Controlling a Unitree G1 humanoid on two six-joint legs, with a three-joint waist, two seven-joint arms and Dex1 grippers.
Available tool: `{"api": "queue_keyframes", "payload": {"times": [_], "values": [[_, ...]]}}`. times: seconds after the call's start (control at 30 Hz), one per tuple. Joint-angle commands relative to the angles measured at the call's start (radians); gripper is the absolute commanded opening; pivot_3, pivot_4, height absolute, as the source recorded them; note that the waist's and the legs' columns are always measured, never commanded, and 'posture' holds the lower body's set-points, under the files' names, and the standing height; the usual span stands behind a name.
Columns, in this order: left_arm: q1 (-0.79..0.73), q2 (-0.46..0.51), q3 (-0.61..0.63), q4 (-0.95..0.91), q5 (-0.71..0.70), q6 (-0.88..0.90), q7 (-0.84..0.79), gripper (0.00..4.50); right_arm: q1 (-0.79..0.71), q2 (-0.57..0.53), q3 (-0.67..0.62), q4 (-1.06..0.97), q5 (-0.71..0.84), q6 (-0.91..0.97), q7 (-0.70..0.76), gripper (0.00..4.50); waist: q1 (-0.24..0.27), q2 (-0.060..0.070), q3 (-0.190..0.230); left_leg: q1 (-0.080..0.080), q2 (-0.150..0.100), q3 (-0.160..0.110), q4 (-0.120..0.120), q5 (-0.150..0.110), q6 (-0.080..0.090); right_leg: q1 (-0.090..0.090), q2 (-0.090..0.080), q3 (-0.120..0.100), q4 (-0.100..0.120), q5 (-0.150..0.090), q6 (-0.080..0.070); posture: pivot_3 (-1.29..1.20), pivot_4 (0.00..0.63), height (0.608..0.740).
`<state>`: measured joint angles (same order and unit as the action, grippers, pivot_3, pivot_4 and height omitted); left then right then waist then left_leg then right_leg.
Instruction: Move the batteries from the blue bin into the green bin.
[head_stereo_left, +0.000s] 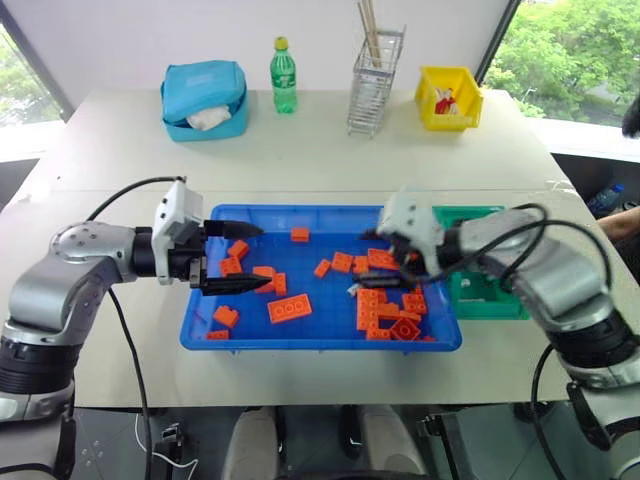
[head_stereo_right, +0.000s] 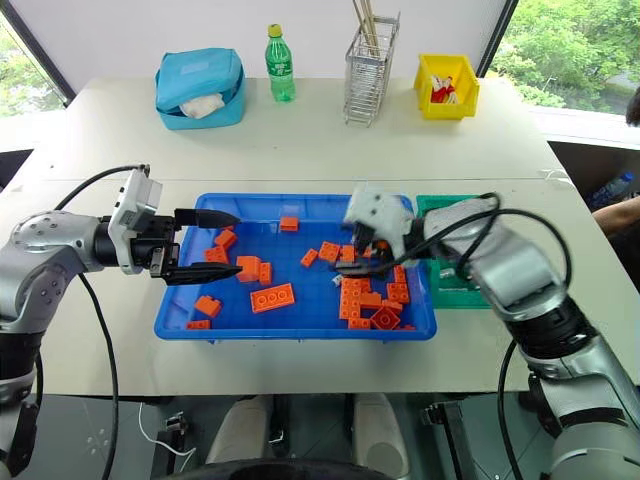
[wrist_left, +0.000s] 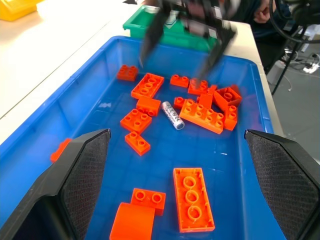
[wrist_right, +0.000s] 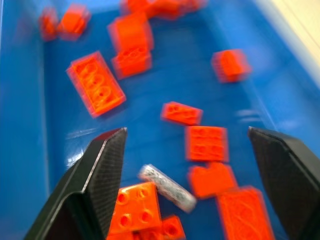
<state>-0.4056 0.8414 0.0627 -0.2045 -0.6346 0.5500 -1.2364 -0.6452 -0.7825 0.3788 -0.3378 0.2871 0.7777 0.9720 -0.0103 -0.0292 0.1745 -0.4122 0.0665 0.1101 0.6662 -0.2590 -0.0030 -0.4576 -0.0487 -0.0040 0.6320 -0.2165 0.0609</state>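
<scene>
The table (head_stereo_left: 300, 150) is pale and carries every item. The blue bin (head_stereo_left: 320, 340) sits at its near edge, between the two arms. The green bin (head_stereo_left: 490, 300) stands touching or just beside the blue bin's right end; its interior is largely hidden behind the right arm.

At the far side of the table stand a light-blue pouch (head_stereo_left: 204, 98), a wire rack (head_stereo_left: 375, 85), a yellow bin (head_stereo_left: 448, 97) and a green bottle (head_stereo_left: 284, 76), all well apart from the blue bin.

The left gripper (head_stereo_left: 232, 258) hangs over the left end of the blue bin, pointing toward the right, its two fingers spread wide with nothing between them. The right gripper (wrist_right: 185, 165) is over the right part of the blue bin, angled downward, fingers likewise spread wide and holding nothing.

Orange bricks (wrist_left: 192, 197) lie scattered across the blue bin's floor, thickest at the right end.

One battery (wrist_left: 173, 115) lies flat on the blue bin's floor among the bricks, just beside a long brick. In the right wrist view it lies between the open fingers, against a square brick.
</scene>
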Motion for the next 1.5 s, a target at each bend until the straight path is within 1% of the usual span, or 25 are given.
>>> {"api": "queue_keyframes", "payload": {"times": [0.03,0.3,0.43,0.57,0.6,0.67,0.83,1.17,1.27,1.33,1.5], "values": [[0.013,0.015,0.041,-0.045,-0.010,-0.010,0.010,4.50,-0.010,-0.009,0.070,0.046,-0.094,-0.103,0.034,3.95,-0.002,0.000,0.000,0.000,0.000,0.000,0.000,0.000,0.000,0.000,0.000,0.000,0.000,0.000,0.000,0.00,0.150,0.736],[0.068,0.027,0.080,-0.094,-0.027,0.007,0.041,4.50,-0.026,0.022,0.168,0.176,-0.271,-0.287,0.067,3.95,-0.004,0.000,0.000,0.000,0.000,0.000,0.000,0.000,0.000,0.000,0.001,0.000,0.000,0.000,0.000,0.00,0.150,0.736],[0.077,0.027,0.087,-0.103,-0.030,0.010,0.051,4.50,-0.022,0.032,0.171,0.208,-0.311,-0.339,0.091,3.95,-0.001,0.000,0.000,0.001,0.000,0.000,0.000,0.000,0.000,0.001,0.000,0.000,0.000,0.000,0.000,0.00,0.150,0.736],[0.075,0.028,0.088,-0.101,-0.030,0.008,0.053,4.50,-0.017,0.046,0.155,0.226,-0.319,-0.354,0.113,3.95,-0.001,-0.001,0.000,0.002,0.000,0.000,0.001,0.000,0.000,0.002,0.000,0.000,0.000,0.000,0.000,0.00,0.150,0.736],[0.072,0.027,0.087,-0.097,-0.029,0.007,0.054,4.50,-0.016,0.050,0.151,0.229,-0.320,-0.356,0.118,3.44,-0.001,-0.001,0.000,0.002,0.000,0.000,0.001,0.000,0.000,0.002,0.000,0.000,0.000,0.000,0.000,0.00,0.150,0.736],[0.066,0.025,0.085,-0.092,-0.027,0.004,0.053,4.50,-0.014,0.061,0.144,0.230,-0.316,-0.349,0.127,2.70,-0.001,-0.001,0.000,0.002,0.000,0.000,0.001,0.000,0.000,0.002,0.000,0.000,0.000,0.000,0.000,0.00,0.150,0.736],[0.053,0.017,0.073,-0.086,-0.021,-0.001,0.055,4.50,-0.003,0.081,0.135,0.236,-0.306,-0.312,0.153,2.70,-0.001,-0.001,0.000,0.002,0.000,0.000,0.001,0.000,0.000,0.002,0.000,0.000,0.001,0.000,0.000,0.00,0.150,0.736],[0.035,0.006,0.059,-0.069,-0.012,-0.014,0.050,4.50,0.015,0.083,0.132,0.221,-0.288,-0.261,0.218,2.70,-0.001,-0.001,0.000,0.002,0.000,0.000,0.001,0.000,0.000,0.002,0.000,0.000,0.001,0.000,0.000,0.00,0.150,0.736],[0.033,0.004,0.057,-0.064,-0.009,-0.019,0.046,4.50,0.014,0.095,0.125,0.230,-0.288,-0.257,0.212,1.85,-0.001,-0.001,0.000,0.002,0.000,0.000,0.001,0.000,0.000,0.002,0.000,0.000,0.001,0.000,0.000,0.00,0.150,0.736],[0.032,0.003,0.055,-0.061,-0.007,-0.021,0.044,4.50,0.014,0.103,0.114,0.225,-0.281,-0.239,0.207,0.88,-0.002,-0.001,0.000,0.002,0.000,0.000,0.001,0.000,0.000,0.002,0.000,0.000,0.001,0.000,0.000,0.00,0.150,0.736],[0.032,0.002,0.050,-0.055,-0.005,-0.029,0.041,4.50,0.019,0.109,0.070,0.186,-0.247,-0.178,0.197,0.88,-0.001,-0.001,0.000,0.002,0.000,0.000,0.001,0.000,0.000,0.002,0.000,0.000,0.001,0.000,0.000,0.00,0.150,0.736]]}}
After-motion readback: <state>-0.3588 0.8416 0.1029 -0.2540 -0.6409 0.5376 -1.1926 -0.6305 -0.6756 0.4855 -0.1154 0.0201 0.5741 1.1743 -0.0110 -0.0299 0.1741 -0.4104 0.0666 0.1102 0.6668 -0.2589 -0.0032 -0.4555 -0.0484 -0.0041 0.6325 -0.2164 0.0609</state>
